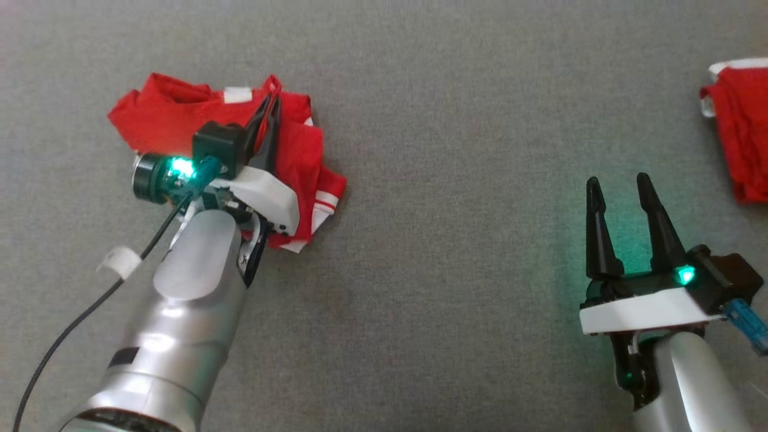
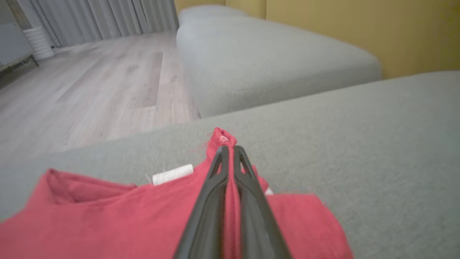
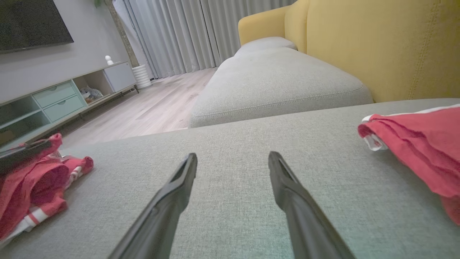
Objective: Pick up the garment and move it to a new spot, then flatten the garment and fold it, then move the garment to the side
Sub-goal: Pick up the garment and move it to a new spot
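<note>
Head view: high up, facing straight down on the grey cushion (image 1: 420, 270), mid range. Left wrist view: low, very close over the red garment (image 2: 107, 216), facing far toward the curtains (image 2: 100, 18). Right wrist view: low above the cushion, same facing, further right. All three share garment and cushion; wrist views share curtains, wood floor (image 3: 151, 108).

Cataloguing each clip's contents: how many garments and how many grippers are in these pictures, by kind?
Red garments: 2 (crumpled garment, second garment)
Grippers: 2 (left gripper, right gripper)
Total: 4
</note>
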